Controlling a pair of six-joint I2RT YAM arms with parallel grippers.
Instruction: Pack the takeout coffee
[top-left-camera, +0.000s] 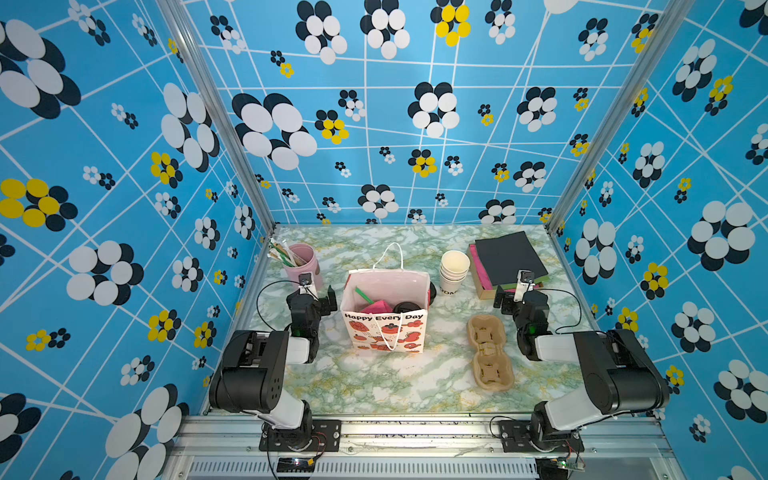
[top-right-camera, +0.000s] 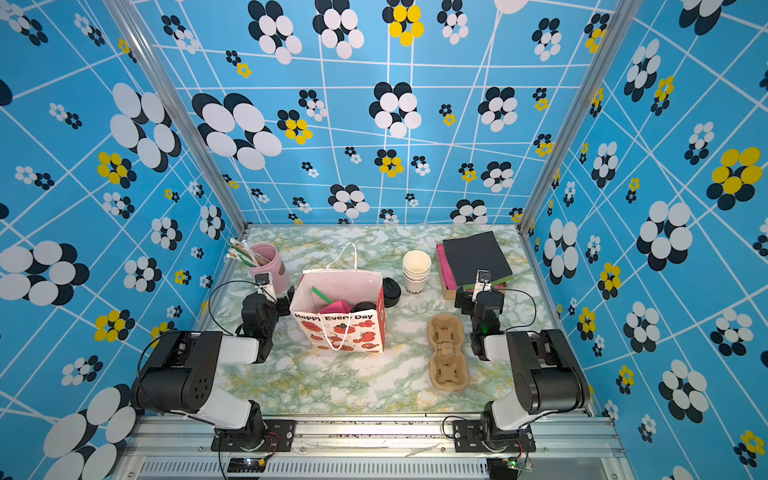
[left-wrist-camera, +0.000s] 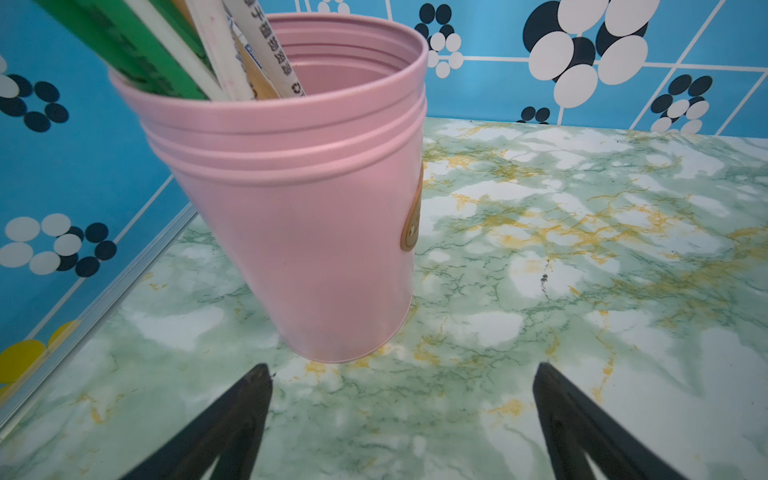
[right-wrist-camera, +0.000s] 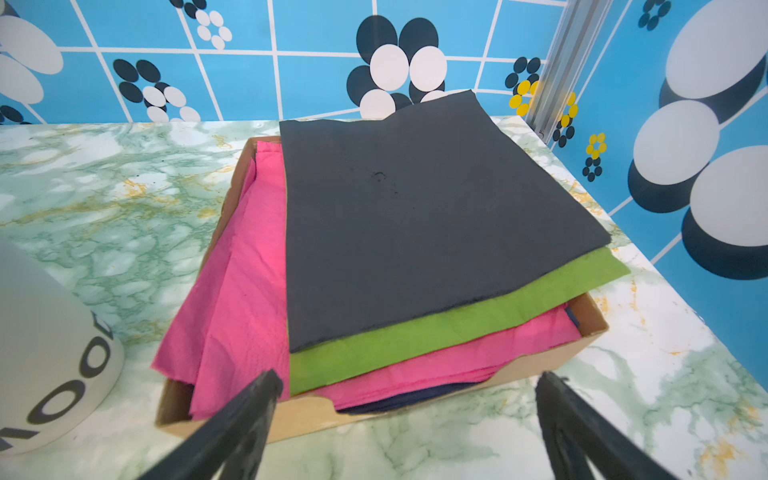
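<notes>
Left gripper (left-wrist-camera: 403, 370) hangs wide open and empty, touching nothing, with the pink straw tin (left-wrist-camera: 316, 232) just ahead of its tips. To its right stands the paper bag (top-left-camera: 361, 332). Inside it the takeout coffee (top-left-camera: 406, 307) shows only its black lid, beside a pink napkin (top-left-camera: 376, 308) and a green straw (top-left-camera: 363, 296), so it looks already packed. I judge the cup light but crushable, its lid liable to pop; take it gently by the wall below the rim. Further right, the right gripper (right-wrist-camera: 410, 376) is equally wide and empty, with the napkin box (right-wrist-camera: 592, 328) just ahead.
</notes>
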